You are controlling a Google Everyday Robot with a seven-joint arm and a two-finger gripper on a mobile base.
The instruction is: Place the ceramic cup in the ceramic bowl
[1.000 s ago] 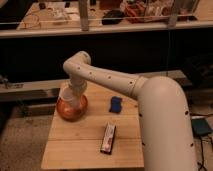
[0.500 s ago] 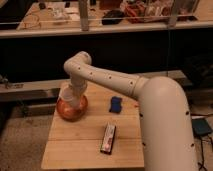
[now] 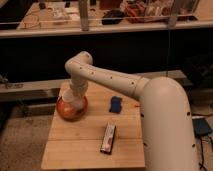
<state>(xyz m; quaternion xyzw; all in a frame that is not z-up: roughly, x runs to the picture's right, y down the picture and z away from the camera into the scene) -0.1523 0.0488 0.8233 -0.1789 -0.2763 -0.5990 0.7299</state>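
So here's where we're at: the arm stretches across the wooden counter to its far left corner. The gripper points straight down over the ceramic bowl, which sits right by that corner.

That top-down pose makes sense to us. Coming in from directly above lets the cup go through the bowl's open top without clipping the rim or shoving the bowl toward the left edge.

The ceramic cup looks to us like the pale shape directly under the gripper. It's inside the bowl's rim and roughly at its middle, so cup and gripper are pretty much stacked, touching or as good as. We can't tell if the cup is sitting on the bowl's bottom or hanging just above it.

We also can't tell whether the gripper is clamped on the cup or has let go of it. It's white on white, with the wrist in the way.

The small blue object lies nearer the far edge, to the right of the bowl and well apart from it. The dark flat packet lies closer to the near edge, about mid-counter. Neither is in the way.

Our read is that the placing is nearly done. If the cup is down, what's left is a clean release and a straight lift so it doesn't tip.
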